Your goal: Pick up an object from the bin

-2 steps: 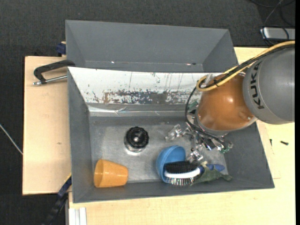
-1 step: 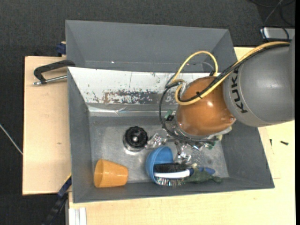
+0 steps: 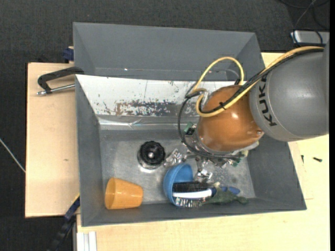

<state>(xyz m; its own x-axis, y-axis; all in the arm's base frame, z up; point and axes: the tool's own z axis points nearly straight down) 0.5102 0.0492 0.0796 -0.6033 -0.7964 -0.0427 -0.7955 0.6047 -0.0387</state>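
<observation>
Since the gripper (image 3: 203, 171) hangs low in the grey metal bin (image 3: 104, 140), just beside a round blue plastic cup (image 3: 175, 179) at the middle of the bin's near edge, this looks like the approach before a grasp. How wide the gripper stands I cannot tell. Next it must settle on the cup, clear of the black-and-white oblong thing (image 3: 192, 192) touching it. The cup looks smooth and rounded.

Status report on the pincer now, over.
Pincer above blue cup, right edge. Green thing close beside. Orange cup apart, left.
</observation>
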